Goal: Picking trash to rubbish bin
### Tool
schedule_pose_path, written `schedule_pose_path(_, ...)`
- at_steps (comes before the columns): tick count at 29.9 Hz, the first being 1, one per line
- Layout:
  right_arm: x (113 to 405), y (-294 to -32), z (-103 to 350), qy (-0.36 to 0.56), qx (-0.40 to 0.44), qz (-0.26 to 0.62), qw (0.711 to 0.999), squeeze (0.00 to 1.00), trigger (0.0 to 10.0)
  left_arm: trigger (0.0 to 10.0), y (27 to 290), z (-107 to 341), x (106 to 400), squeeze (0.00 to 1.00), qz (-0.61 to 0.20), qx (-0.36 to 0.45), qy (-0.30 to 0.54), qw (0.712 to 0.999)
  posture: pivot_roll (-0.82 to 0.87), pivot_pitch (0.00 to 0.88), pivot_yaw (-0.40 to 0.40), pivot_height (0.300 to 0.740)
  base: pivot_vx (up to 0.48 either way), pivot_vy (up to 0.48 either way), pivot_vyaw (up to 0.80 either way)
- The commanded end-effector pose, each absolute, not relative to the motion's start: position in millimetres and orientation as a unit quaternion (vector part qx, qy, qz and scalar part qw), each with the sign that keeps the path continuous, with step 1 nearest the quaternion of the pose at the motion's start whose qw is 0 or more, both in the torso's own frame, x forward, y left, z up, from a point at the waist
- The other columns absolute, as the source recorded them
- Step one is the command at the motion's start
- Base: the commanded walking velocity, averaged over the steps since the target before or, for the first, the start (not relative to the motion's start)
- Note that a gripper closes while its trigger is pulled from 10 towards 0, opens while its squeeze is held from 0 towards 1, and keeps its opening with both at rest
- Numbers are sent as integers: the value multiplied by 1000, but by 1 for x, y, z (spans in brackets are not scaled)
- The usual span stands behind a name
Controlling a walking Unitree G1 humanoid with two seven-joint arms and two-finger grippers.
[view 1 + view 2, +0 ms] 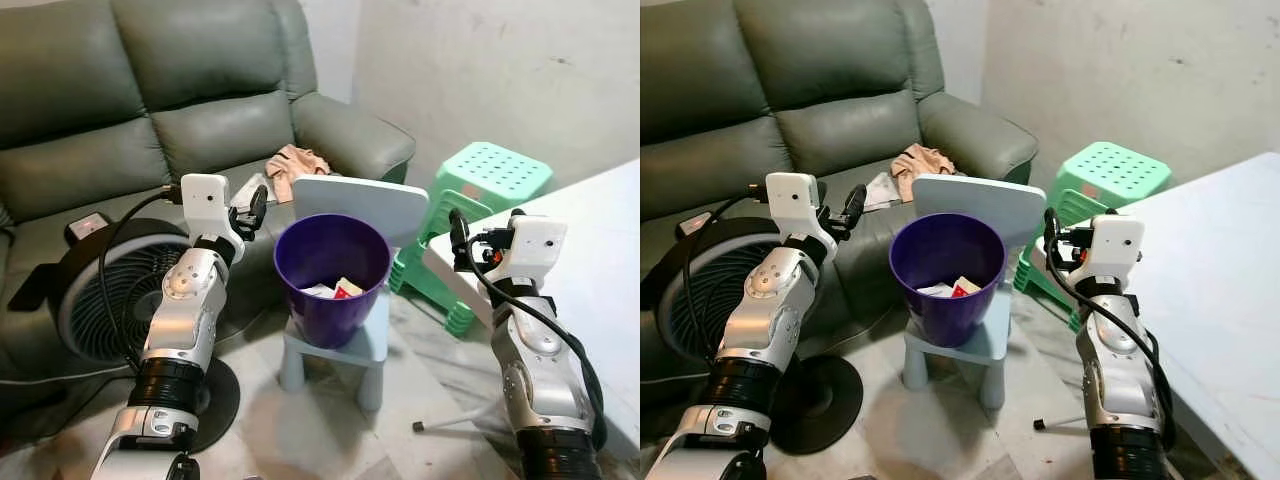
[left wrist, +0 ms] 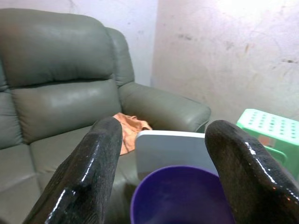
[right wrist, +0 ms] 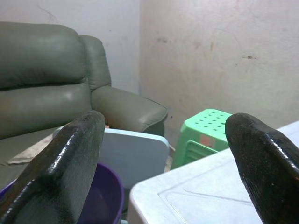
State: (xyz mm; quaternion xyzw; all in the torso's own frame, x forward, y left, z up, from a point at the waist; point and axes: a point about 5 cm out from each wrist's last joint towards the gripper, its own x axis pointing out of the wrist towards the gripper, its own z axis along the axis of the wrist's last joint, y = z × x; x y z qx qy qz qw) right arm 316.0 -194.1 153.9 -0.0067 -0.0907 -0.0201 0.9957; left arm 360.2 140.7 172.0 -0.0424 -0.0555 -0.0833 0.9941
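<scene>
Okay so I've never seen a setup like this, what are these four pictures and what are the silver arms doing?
It is a humanoid robot. Two pictures come from cameras on its head, looking down; the other two sit on its wrists, looking along the black fingers. The left gripper and right gripper are both raised, open and hold nothing. Between them a purple bin stands on a small pale blue chair, with some trash already inside. Around it are a grey sofa, a black fan, a green stool and a white table.
</scene>
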Motion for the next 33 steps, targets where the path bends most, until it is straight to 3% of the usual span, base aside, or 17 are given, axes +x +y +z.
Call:
schedule_pose_path(1, 317, -191, 160, -98, -6, -15, 995, 0, 10000, 10000, 144, 174, 363, 0, -76, -45, -55, 995, 30, 0, 6, 740, 0, 0, -775)
schedule_pose_path(7, 316, -192, 158, -95, -8, -19, 995, 0, 10000, 10000, 142, 170, 364, 0, -77, -45, -49, 995, 23, 0, 6, 740, 0, 389, -775)
schedule_pose_path(33, 314, -192, 157, -84, -9, -20, 996, 0, 10000, 10000, 137, 166, 365, 0, -62, -31, -33, 997, 17, 0, -2, 740, 0, 0, -774)
